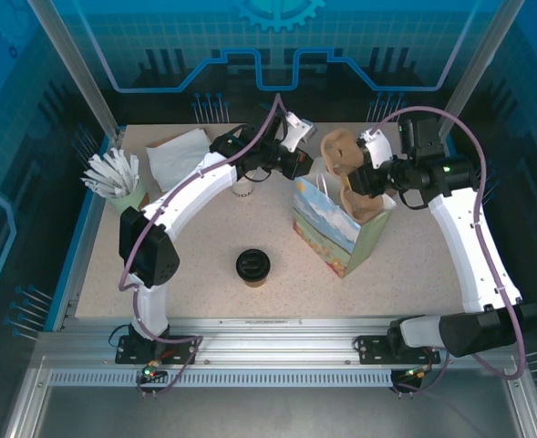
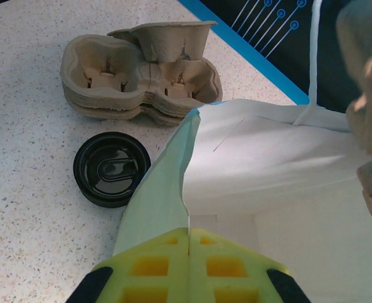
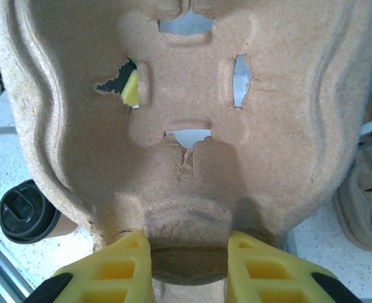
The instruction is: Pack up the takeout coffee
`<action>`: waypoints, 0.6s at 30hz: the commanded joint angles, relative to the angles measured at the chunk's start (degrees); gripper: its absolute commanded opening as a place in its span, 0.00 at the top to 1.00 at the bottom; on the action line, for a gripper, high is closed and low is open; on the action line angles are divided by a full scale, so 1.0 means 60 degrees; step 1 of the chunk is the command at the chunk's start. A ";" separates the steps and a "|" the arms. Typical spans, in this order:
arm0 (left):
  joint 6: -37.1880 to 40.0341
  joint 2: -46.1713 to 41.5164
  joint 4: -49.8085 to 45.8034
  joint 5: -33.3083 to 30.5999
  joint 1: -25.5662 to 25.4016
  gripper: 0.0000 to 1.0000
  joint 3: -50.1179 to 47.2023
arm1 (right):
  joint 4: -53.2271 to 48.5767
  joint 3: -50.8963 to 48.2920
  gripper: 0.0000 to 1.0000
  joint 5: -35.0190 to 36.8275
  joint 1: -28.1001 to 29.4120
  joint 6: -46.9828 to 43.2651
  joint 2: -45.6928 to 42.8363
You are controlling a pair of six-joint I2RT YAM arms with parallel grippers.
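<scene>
— What's in our green paper bag (image 1: 336,233)?
— A brown pulp cup carrier (image 3: 192,95) at its mouth, gripped by our right hand (image 3: 189,255). Our left hand (image 2: 189,252), closed, pinches the rim.
— The black-lidded brown paper cup (image 1: 253,265)?
— On the table (image 1: 186,274), apart from both.

The cup (image 1: 253,266) is brown, black-lidded; the bag (image 1: 325,230) at its 2 o'clock is pale green, printed blue. The tray (image 3: 192,95) is tan, the table (image 1: 200,278) speckled beige.
</scene>
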 commanded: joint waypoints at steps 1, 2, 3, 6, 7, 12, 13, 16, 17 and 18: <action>-0.0211 -0.0399 0.0168 -0.0186 0.0084 1.00 -0.0312 | -0.0337 -0.0158 0.75 0.0314 0.0269 0.0071 -0.0318; -0.0232 -0.0429 0.0219 -0.0213 0.0083 1.00 -0.0370 | -0.0391 -0.0150 0.75 0.0427 0.0319 0.0086 -0.0319; -0.0248 -0.0461 0.0285 -0.0227 0.0085 1.00 -0.0448 | -0.0467 -0.0202 0.75 0.0544 0.0357 0.0086 -0.0325; -0.0273 -0.0558 0.0375 -0.0250 0.0086 1.00 -0.0567 | -0.0666 -0.0261 0.75 0.0881 0.0418 0.0115 -0.0315; -0.0287 -0.0577 0.0397 -0.0259 0.0079 1.00 -0.0591 | -0.0729 -0.0277 0.75 0.0976 0.0451 0.0115 -0.0305; -0.0321 -0.0610 0.0454 -0.0309 0.0094 1.00 -0.0699 | -0.0990 -0.0281 0.75 0.1246 0.0668 0.0056 -0.0249; -0.0343 -0.0610 0.0482 -0.0296 0.0096 1.00 -0.0716 | -0.1056 -0.0266 0.75 0.1279 0.0741 0.0056 -0.0214; -0.0349 -0.0650 0.0542 -0.0309 0.0106 1.00 -0.0769 | -0.1199 -0.0267 0.75 0.1506 0.0928 0.0054 -0.0089; -0.0350 -0.0654 0.0558 -0.0322 0.0105 1.00 -0.0801 | -0.1238 -0.0266 0.75 0.1560 0.0962 0.0059 -0.0056; -0.0350 -0.0668 0.0564 -0.0330 0.0099 1.00 -0.0818 | -0.1255 -0.0277 0.75 0.1646 0.0985 0.0075 -0.0015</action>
